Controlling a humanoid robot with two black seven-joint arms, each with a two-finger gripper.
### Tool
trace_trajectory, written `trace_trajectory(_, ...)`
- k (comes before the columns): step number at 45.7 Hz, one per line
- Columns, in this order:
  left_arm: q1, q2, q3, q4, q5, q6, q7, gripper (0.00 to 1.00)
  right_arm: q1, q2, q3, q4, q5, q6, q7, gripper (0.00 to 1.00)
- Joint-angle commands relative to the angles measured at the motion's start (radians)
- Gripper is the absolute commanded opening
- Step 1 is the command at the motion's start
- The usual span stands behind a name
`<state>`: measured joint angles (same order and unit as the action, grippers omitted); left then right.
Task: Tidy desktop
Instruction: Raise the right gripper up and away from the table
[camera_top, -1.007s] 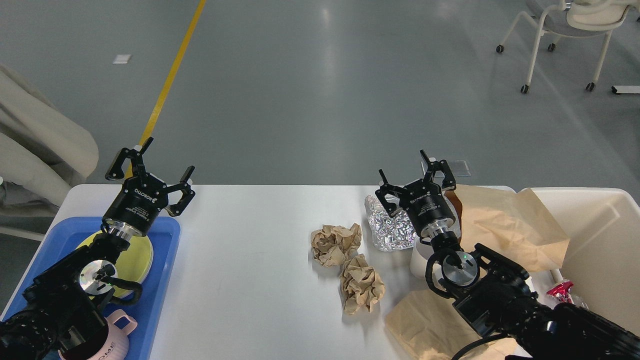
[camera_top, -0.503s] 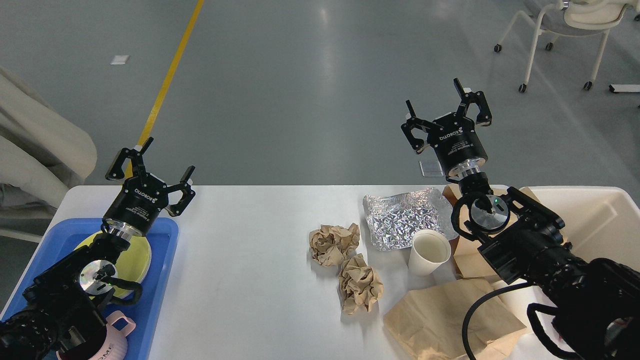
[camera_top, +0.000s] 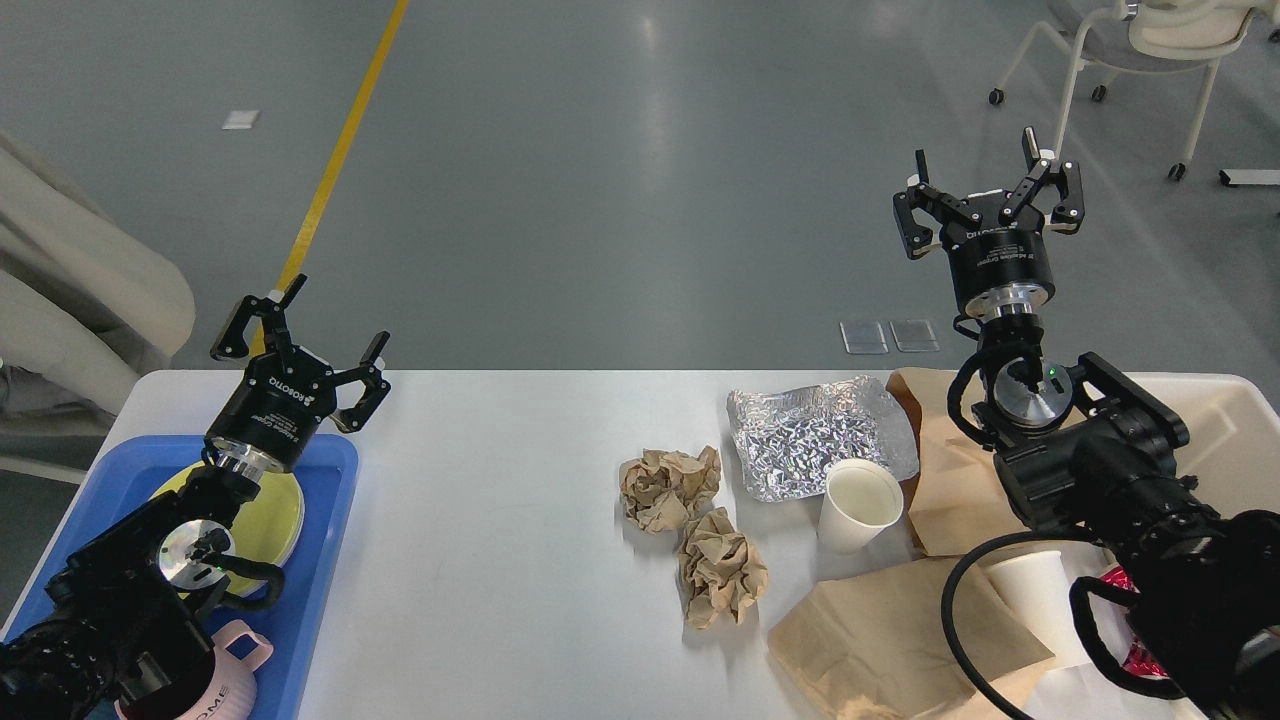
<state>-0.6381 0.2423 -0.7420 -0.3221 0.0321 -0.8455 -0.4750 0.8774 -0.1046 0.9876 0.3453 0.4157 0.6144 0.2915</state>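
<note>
Head view: the desktop fills the lower frame, its long axis running left to right, far edge facing the grey floor. Left gripper hangs wide open and empty above the blue tray. Right gripper, raised, is spread and empty. Risk: descending, the right arm may topple the paper cup or scatter the crumpled paper.
</note>
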Motion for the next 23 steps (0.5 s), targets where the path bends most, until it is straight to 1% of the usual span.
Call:
trace_trajectory(1,0.000,0.000,0.000,0.000,0.000,-0.001,0.000,1.00,0.022,0.008,0.005,0.004,0.000,-0.019,0.000,1.00)
trace_trajectory(8,0.000,0.000,0.000,0.000,0.000,-0.001,-0.001,1.00,0.026,0.006,0.002,0.000,0.000,-0.019,0.001,1.00)
trace_trajectory(12,0.000,0.000,0.000,0.000,0.000,-0.001,-0.001,1.00,0.031,0.006,-0.001,-0.006,-0.003,-0.047,0.002,1.00)
trace_trajectory(15,0.000,0.000,0.000,0.000,0.000,-0.001,-0.001,1.00,0.034,0.002,-0.010,-0.008,-0.011,-0.099,0.000,1.00)
trace_trajectory(17,0.000,0.000,0.001,0.000,0.000,-0.001,0.001,1.00,0.032,-0.006,-0.021,-0.005,-0.026,-0.136,-0.009,1.00)
trace_trajectory(20,0.000,0.000,0.000,0.000,0.000,-0.001,0.001,1.00,0.064,-0.020,-0.101,-0.005,-0.076,-0.157,-0.020,1.00)
trace_trajectory(23,0.000,0.000,0.001,0.000,0.000,-0.001,0.001,1.00,0.127,-0.081,-0.278,0.000,-0.187,-0.159,-0.046,1.00)
